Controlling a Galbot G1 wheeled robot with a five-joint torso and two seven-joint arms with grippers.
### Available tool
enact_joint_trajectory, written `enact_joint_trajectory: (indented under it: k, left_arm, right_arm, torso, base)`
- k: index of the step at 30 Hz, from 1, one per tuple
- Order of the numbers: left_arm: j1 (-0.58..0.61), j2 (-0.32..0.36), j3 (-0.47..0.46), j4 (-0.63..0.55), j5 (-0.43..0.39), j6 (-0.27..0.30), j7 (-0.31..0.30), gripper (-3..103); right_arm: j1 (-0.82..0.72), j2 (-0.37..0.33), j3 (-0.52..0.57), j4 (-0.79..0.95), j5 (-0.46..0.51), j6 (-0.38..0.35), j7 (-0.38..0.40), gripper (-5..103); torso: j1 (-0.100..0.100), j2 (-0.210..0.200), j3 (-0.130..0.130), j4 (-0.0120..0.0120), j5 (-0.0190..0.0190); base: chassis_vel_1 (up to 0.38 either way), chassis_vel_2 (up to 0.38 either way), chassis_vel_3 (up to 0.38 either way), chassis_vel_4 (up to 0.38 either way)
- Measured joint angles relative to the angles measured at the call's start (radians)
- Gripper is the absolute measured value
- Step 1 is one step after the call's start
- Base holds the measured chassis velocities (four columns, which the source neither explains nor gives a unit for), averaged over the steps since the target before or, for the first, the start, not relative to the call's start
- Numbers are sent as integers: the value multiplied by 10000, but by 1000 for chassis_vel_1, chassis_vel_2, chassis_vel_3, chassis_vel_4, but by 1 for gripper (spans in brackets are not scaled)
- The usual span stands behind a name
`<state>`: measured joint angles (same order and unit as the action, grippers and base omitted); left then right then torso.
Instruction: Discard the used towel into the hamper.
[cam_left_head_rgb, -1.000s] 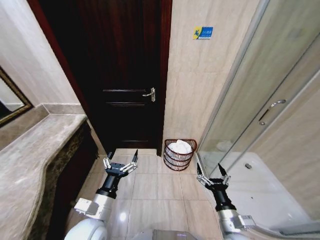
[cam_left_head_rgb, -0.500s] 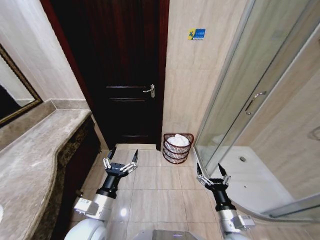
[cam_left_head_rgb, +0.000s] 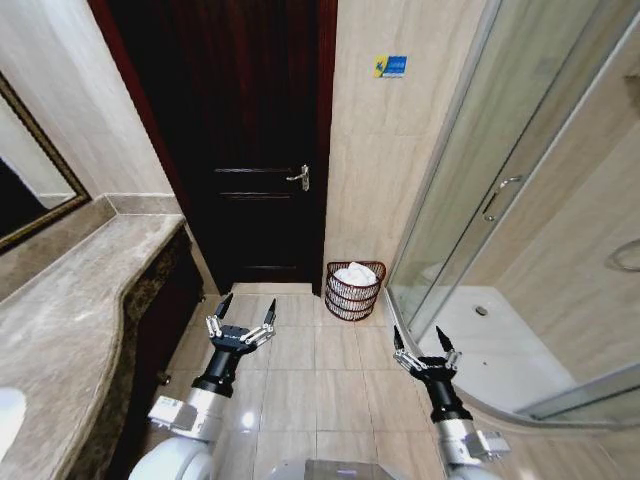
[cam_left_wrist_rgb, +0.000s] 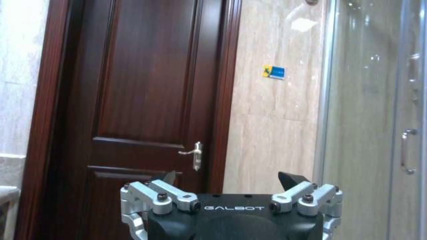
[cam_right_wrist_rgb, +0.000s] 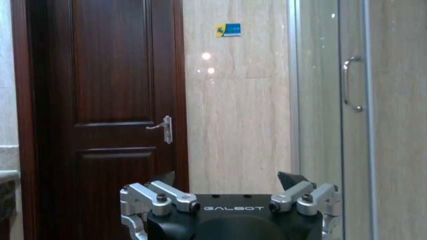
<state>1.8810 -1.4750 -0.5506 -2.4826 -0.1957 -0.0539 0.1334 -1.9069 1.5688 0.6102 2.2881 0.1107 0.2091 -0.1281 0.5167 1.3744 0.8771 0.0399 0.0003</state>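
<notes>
The hamper (cam_left_head_rgb: 354, 291) is reddish-brown, made of thin ribs with gaps between them. The towel (cam_left_head_rgb: 355, 274) inside it is white. The door (cam_left_head_rgb: 245, 140) is very dark brown wood, and its handle (cam_left_head_rgb: 299, 178) is silver. The wall (cam_left_head_rgb: 390, 170) beside the door is pale beige with faint streaks, and a small blue and yellow sticker (cam_left_head_rgb: 390, 66) is on it. The floor (cam_left_head_rgb: 330, 370) has shiny beige square tiles. The counter (cam_left_head_rgb: 70, 310) is grey-brown stone with cloudy marks. The shower door (cam_left_head_rgb: 470, 180) is see-through glass with a silver frame. The left gripper (cam_left_head_rgb: 241, 318) and the right gripper (cam_left_head_rgb: 420, 347) are black and silver, with white letters on the black part.
</notes>
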Motion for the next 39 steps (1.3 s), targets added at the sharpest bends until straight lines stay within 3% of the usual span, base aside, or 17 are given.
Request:
enact_joint_trajectory:
  k: [18,39]
  left_arm:
    - [2,0,-1,0,0,0,0,100]
    - [0,2,-1,0,0,0,0,100]
  right_arm:
    - [-1,0,1,1,0,0,0,100]
    - [0,0,0,0,0,0,0,100]
  torso:
    - [-8,6,-3,0,-4]
    - [-2,1,-1,-1,-5]
  base:
    - [200,-201,-208,206]
    - [-22,-9,20,6]
